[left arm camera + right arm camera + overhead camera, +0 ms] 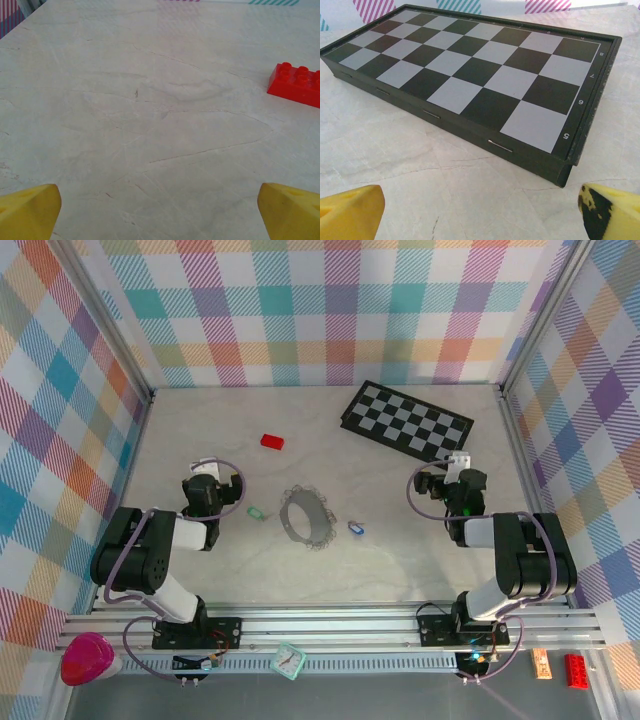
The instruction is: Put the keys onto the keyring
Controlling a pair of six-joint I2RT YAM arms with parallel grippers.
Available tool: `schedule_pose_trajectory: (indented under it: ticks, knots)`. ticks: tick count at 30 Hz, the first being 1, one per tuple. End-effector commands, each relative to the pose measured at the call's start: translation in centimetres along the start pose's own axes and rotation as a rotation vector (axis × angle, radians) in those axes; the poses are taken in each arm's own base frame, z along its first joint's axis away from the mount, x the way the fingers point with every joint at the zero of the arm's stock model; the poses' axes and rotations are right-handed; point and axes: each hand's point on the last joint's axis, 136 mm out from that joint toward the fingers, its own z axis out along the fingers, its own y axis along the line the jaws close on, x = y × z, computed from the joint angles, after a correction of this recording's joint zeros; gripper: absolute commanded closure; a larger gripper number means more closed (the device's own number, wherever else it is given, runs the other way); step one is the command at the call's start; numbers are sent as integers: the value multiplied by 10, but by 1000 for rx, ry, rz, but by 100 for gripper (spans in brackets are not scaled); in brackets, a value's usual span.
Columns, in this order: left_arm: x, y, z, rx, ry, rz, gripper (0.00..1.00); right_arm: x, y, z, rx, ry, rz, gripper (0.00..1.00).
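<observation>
Your left gripper (160, 212) and right gripper (480, 212) hung wide open, ready; between them keyring (307, 517), mint key (256, 511) and blue key (355, 528) lay seemingly unthreaded.

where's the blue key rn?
Top view, mid-table: the blue key lies just right of the keyring, not touching it; the green key sits on the ring's left.

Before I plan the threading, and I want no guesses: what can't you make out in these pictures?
- Green key and blue key: top view, too small to show their holes or blades.
- Keyring: top view, too small to tell whether it has a gap or clasp, or whether it is shut.
- Red block: left wrist view, its right end is cut off by the frame edge.
</observation>
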Motion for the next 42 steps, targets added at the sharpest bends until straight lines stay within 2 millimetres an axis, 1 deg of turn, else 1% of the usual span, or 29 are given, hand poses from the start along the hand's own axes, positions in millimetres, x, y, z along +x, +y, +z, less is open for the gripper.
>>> schedule_pose_trajectory:
  ticks: [1, 24, 28, 29, 30, 32, 33, 34, 36, 37, 39, 40, 42]
  knots:
    - [-11, -1, -1, 10, -30, -16, 0, -6, -2, 3, 0, -10, 11, 1]
    - [-11, -1, 0, 10, -29, -18, 0, -6, -2, 3, 2, -9, 11, 1]
    - [-11, -1, -1, 10, -33, -18, 0, -6, 0, 2, -10, -13, 6, 1]
    - [-13, -1, -3, 9, -41, -18, 0, -8, 2, 2, -21, -7, 0, 7]
    - [-17, 0, -6, 9, -51, -19, 0, -12, 6, -1, -39, -1, -7, 9]
    - [-30, 2, -15, 3, -58, -22, 0, -28, 6, -11, -26, 0, 2, 8]
    - [-38, 3, -21, 0, -64, -25, 0, -30, 1, -17, 6, 31, 22, 8]
    - [-46, 2, -27, 8, -67, -24, 0, -38, -1, -23, 28, 35, 43, 8]
    - [-66, -1, -42, 30, -86, -35, 0, -47, 0, -38, 38, 71, 114, 10]
    - [-73, -2, -48, 43, -86, -46, 0, -49, 3, -45, 31, 89, 158, 11]
    - [-86, -10, -61, 85, -75, -88, 0, -48, 11, -60, 19, 153, 286, 13]
    - [-90, -14, -66, 108, -65, -116, 0, -47, 15, -66, 10, 183, 335, 14]
    - [-98, -25, -77, 171, -33, -183, 0, -39, 28, -78, -13, 267, 433, 17]
